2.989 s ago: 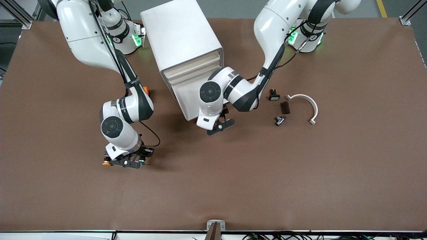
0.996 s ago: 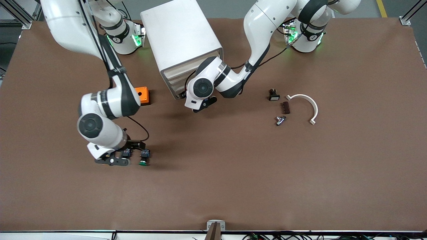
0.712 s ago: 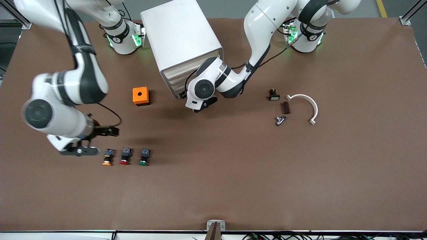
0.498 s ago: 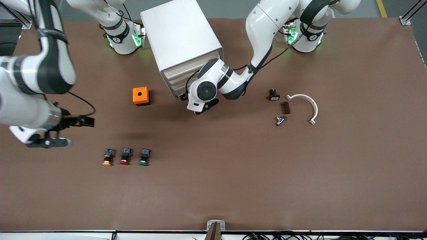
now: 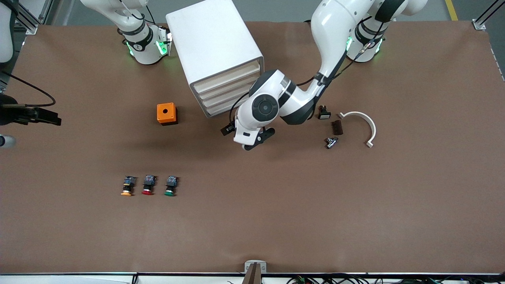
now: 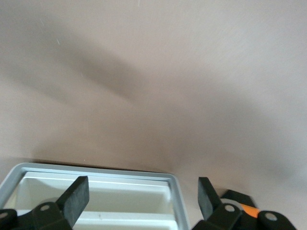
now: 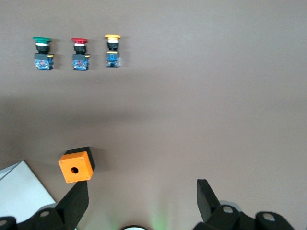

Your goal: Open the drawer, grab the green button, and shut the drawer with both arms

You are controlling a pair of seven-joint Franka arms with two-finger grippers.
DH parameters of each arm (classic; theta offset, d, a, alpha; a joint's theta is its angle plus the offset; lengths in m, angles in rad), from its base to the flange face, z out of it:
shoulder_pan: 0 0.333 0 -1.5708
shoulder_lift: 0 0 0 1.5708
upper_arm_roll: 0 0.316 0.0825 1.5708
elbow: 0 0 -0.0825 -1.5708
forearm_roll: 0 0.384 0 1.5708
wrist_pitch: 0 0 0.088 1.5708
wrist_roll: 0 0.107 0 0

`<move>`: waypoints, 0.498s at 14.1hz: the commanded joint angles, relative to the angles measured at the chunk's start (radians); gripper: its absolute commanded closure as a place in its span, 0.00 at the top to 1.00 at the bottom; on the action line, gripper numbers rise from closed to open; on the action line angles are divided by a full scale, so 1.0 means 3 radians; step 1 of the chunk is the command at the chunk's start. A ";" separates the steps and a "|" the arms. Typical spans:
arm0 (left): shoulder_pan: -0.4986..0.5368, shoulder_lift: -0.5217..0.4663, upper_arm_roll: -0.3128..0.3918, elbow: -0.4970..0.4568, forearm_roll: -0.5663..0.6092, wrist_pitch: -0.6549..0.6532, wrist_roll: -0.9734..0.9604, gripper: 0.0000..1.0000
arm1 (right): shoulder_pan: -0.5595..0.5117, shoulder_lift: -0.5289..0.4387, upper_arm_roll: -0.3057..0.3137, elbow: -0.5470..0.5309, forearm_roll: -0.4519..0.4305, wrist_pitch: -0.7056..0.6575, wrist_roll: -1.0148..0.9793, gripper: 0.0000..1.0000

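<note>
Three buttons sit in a row; the green button lies well apart from the spread-fingered left gripper, at its seven o'clock. Right gripper hangs unclenched.

We are showing white glossy arms with black joint bands, green lights glowing at our bases, black cables trailing alongside

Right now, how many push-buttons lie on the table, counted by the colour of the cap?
Green cap: 1
Red cap: 1
Orange cap: 1
Total: 3 push-buttons in one row
</note>
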 commanded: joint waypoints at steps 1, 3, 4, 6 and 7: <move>0.0278 -0.0412 -0.0004 -0.0094 0.0092 -0.0186 -0.0068 1.00 | 0.0008 0.0048 0.0069 0.0134 -0.0127 -0.0062 0.0029 1.00; 0.0498 -0.0713 0.0017 -0.0094 0.0098 -0.0415 -0.0053 1.00 | 0.0039 0.0069 0.0069 0.0134 -0.0097 -0.0041 0.0034 1.00; 0.0656 -0.0882 0.0012 -0.0094 0.0153 -0.0640 -0.0022 1.00 | 0.0049 0.0074 0.0069 0.0129 -0.0082 -0.0036 0.0039 1.00; 0.0841 -0.1194 0.0001 -0.0094 0.0408 -0.0993 0.0197 1.00 | 0.0044 0.0079 0.0064 0.0139 -0.0086 -0.0056 0.0024 1.00; 0.0902 -0.1322 0.0011 -0.0099 0.0536 -0.1197 0.0395 1.00 | 0.0054 0.0079 0.0069 0.0149 -0.0076 -0.0061 0.0019 1.00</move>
